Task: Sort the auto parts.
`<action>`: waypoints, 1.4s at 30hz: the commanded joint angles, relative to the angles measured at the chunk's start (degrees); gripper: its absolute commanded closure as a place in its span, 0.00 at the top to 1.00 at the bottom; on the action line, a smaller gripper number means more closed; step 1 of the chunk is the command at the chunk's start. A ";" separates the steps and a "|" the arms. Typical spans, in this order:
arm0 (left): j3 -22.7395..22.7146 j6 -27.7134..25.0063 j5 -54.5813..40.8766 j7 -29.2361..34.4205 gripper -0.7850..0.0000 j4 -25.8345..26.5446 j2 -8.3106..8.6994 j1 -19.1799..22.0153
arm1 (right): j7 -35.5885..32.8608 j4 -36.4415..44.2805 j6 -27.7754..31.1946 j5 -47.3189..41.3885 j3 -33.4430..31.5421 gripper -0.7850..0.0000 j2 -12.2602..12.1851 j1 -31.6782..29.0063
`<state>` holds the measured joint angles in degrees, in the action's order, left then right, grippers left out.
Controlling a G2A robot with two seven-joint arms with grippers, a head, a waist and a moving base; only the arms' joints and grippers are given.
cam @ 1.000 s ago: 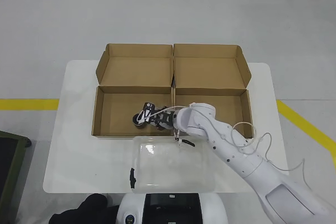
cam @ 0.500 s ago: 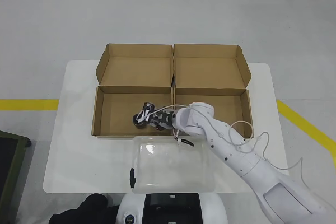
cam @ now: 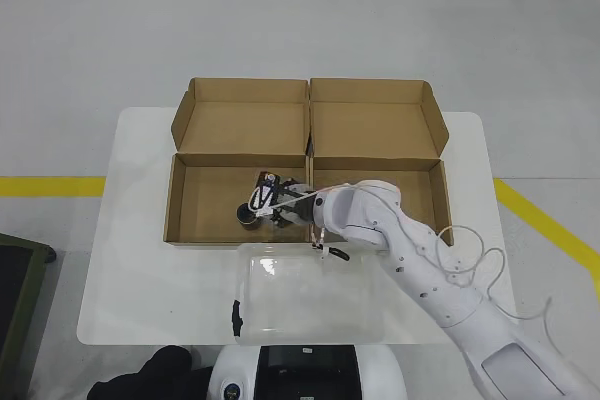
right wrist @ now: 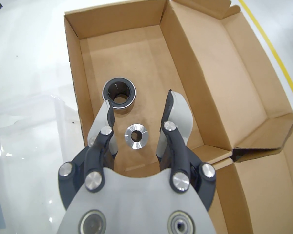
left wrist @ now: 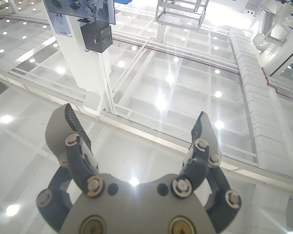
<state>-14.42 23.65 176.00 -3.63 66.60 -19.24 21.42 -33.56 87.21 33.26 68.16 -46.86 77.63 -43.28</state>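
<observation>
Behind right gripper (right wrist: pixel 139 97), bearing (right wrist: pixel 119 93) partly hidden

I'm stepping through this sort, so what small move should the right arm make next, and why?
Probably lift the right gripper straight up out of the box. Its jaws are open and hold nothing, and the bearing and silver ring both rest on the box floor.

My right arm (cam: pixel 420 270) stretched forward-left, right end effector (right wrist: pixel 139 108) facing down, fingers apart; left end effector (left wrist: pixel 135 115) facing up, fingers apart.
</observation>
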 commanded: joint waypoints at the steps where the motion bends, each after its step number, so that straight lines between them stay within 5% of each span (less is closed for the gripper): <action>1: 0.00 0.00 0.00 0.00 1.00 0.00 0.00 0.00 | 0.28 2.95 0.21 0.13 -1.91 0.52 -0.57 -1.56; 8: 0.00 0.00 0.00 0.00 1.00 0.00 0.00 0.00 | 2.91 11.58 2.74 -1.40 -9.57 1.00 -2.80 -9.12; 19: 0.00 0.00 0.00 0.00 1.00 0.00 0.00 0.00 | 15.09 21.54 6.83 1.97 -23.15 1.00 -5.94 -22.80; 42: 0.00 0.00 0.00 0.00 1.00 0.00 0.00 0.00 | 40.30 24.28 5.49 11.30 -49.67 1.00 -9.77 -48.01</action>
<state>-14.42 23.65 176.00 -3.63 66.60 -19.24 21.42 6.27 111.45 38.93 79.39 -95.43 67.94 -90.50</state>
